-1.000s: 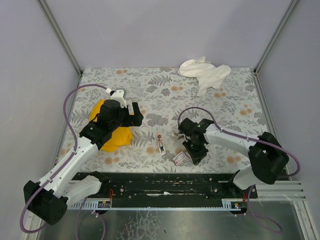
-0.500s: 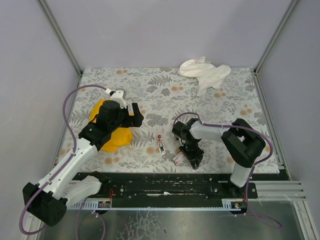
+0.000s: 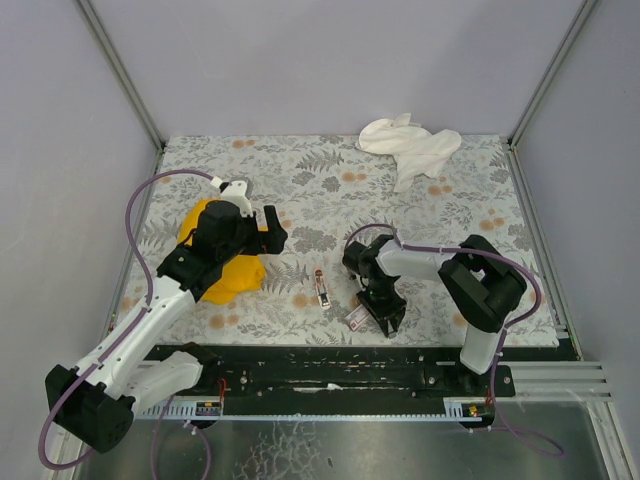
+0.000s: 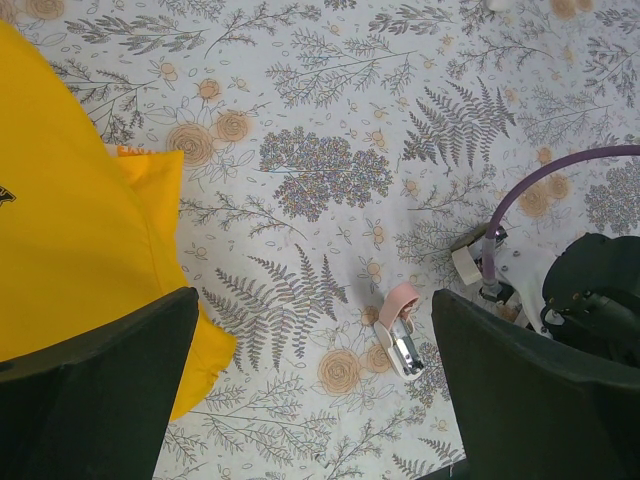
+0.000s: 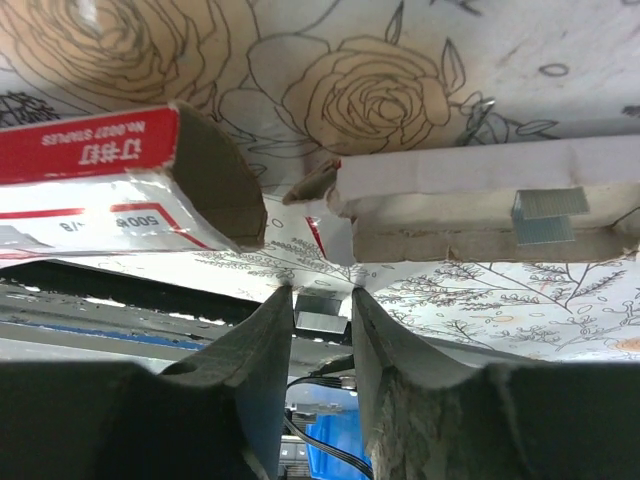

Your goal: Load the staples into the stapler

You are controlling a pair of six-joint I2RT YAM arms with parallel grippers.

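The pink stapler (image 3: 321,287) lies open on the floral mat, its silvery channel showing in the left wrist view (image 4: 402,338). My right gripper (image 3: 386,312) is low on the mat beside the red-and-white staple box (image 3: 358,317). In the right wrist view its jaws (image 5: 322,296) are opening around a short silvery strip of staples (image 5: 320,316). Ahead of them lie the red-and-white box sleeve (image 5: 110,160) and the grey-brown tray (image 5: 470,240), which holds another staple strip (image 5: 548,215). My left gripper (image 3: 266,228) hovers open and empty over the mat, left of the stapler (image 4: 315,400).
A yellow cloth (image 3: 228,272) lies under the left arm and a white cloth (image 3: 410,146) lies at the back right. The black rail (image 3: 330,365) runs along the near edge.
The right arm has folded inward, its elbow swinging left, and its gripper has come down toward the mat. The left arm and the stapler have not moved.
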